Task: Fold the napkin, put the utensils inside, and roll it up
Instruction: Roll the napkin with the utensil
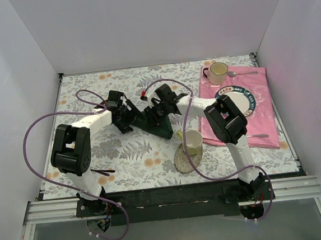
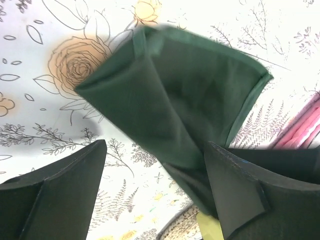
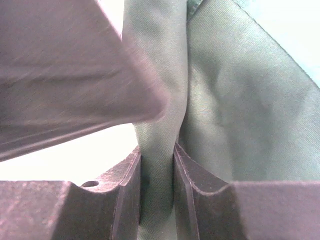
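The floral table is carrying the dark green napkin at its middle, bunched up between both arms. The right gripper is pinching a fold of it tight. The left gripper is hanging released, fingers spread wide, cloth just ahead.

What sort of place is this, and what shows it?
Probably a robot test booth staged as a dining table: white walls enclose a floral tablecloth, a plate on a pink cloth, plus a left arm and right arm bolted down.
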{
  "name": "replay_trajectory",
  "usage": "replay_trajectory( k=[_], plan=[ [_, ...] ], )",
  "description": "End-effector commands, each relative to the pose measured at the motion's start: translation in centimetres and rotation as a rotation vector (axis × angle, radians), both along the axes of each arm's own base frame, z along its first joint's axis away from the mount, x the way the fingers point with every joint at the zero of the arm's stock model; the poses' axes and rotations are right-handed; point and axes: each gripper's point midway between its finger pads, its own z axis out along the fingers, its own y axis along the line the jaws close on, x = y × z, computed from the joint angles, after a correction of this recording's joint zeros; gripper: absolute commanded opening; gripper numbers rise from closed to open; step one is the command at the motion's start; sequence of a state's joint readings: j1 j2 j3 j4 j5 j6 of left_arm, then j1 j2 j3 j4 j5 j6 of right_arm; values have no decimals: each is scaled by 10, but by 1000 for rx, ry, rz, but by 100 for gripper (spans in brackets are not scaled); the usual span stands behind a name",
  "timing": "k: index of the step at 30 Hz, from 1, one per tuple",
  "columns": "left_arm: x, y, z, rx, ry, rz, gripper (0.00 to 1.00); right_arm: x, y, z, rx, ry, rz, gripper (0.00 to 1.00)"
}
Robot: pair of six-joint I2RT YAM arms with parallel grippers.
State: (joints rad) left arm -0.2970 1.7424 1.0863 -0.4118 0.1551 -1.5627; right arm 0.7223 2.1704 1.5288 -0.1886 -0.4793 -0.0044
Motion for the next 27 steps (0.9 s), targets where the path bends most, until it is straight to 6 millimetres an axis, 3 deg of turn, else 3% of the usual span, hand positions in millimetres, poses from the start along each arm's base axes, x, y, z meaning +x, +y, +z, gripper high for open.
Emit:
replay_trajectory(
  k=[1,6,9,12,14,16,18,20,21,22,24,25,27],
  plan=[
    [-3,-10,17,-33,-21,-36,79,-28,7,-6,199,379,94,34],
    [-6,-18,3,-30,17,-44,79,-22,4,-7,284,605,9,33],
    [-2,-17,-13,-4,38,-43,66,-23,4,-1,352,650,41,32],
    [5,-10,-27,48,46,-43,47,-21,1,-2,333,661,21,33],
    [6,-9,-29,57,51,-44,36,-14,-2,-8,275,573,10,37],
    [4,-9,-28,55,46,-48,32,-7,-7,-6,163,488,-32,43],
    [4,-9,-25,55,39,-50,31,-4,-7,7,97,347,-5,52],
    [1,-8,-22,50,36,-50,30,4,-16,5,-23,222,-45,65],
    [-1,-8,-22,45,41,-52,29,0,-12,18,-52,158,-40,68],
    [-4,-9,-21,42,44,-52,29,10,-20,16,-137,68,-97,73],
    [-5,-10,-17,32,39,-50,29,0,-18,24,-214,-40,-103,77],
    [-5,-10,-17,28,38,-49,29,9,-26,23,-292,-123,-162,81],
    [-5,-10,-13,22,34,-50,29,-2,-21,23,-345,-193,-161,83]
  ],
)
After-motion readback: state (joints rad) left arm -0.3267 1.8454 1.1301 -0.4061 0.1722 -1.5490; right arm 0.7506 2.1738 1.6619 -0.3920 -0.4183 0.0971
